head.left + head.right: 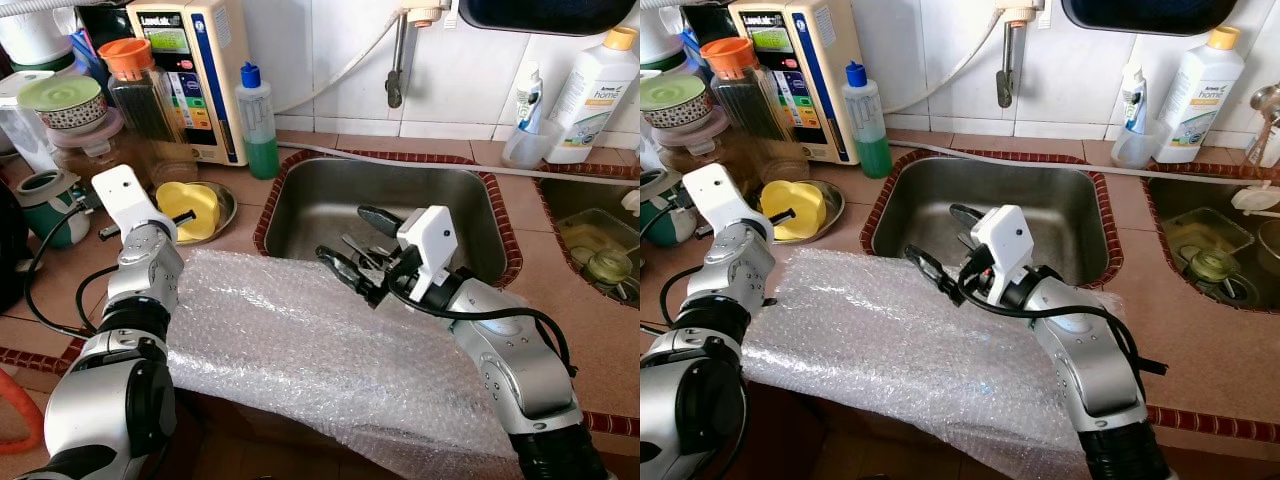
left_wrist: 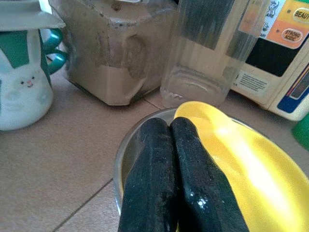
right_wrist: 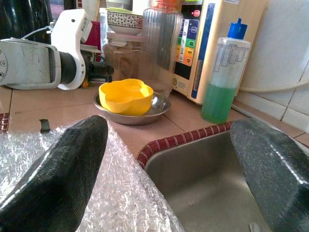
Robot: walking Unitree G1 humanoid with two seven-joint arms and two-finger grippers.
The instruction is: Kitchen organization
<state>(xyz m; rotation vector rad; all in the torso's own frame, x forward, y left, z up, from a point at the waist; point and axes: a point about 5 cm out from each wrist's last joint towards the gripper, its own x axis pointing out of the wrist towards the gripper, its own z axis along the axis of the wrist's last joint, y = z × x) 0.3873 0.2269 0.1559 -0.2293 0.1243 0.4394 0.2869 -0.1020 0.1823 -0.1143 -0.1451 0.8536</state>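
Closest to me, a big clear sheet of bubble wrap (image 1: 300, 340) lies on the brown tiled table (image 1: 560, 290) and hangs over its front edge. My two silver arms reach out over it.

My right gripper (image 1: 365, 250) sits at the far edge of the wrap, right at the rim of the shiny steel sink (image 1: 300, 200). Its jaws are wide apart and hold nothing. In the right wrist view, one black finger (image 3: 58, 179) is over the wrap and the other is over the sink bowl.

My left gripper (image 2: 176, 159) is off to the left, beside the wrap. Its jaws are pressed tight together with nothing between them. Their tips lie over a yellow flower-shaped plastic bowl (image 1: 190, 208), which sits in a small round metal dish (image 1: 226, 212).

Behind the dish stand a tall clear jar with an orange lid (image 1: 140, 85) and a cream box machine with buttons (image 1: 205, 70). Next to that is a clear squeeze bottle with green soap and a blue cap (image 1: 258, 125). A white mug with a rabbit face and green handle (image 2: 21, 92) stands at the far left.

Far on the right, by the tile wall, stands a white bottle with a yellow cap (image 1: 592, 95).
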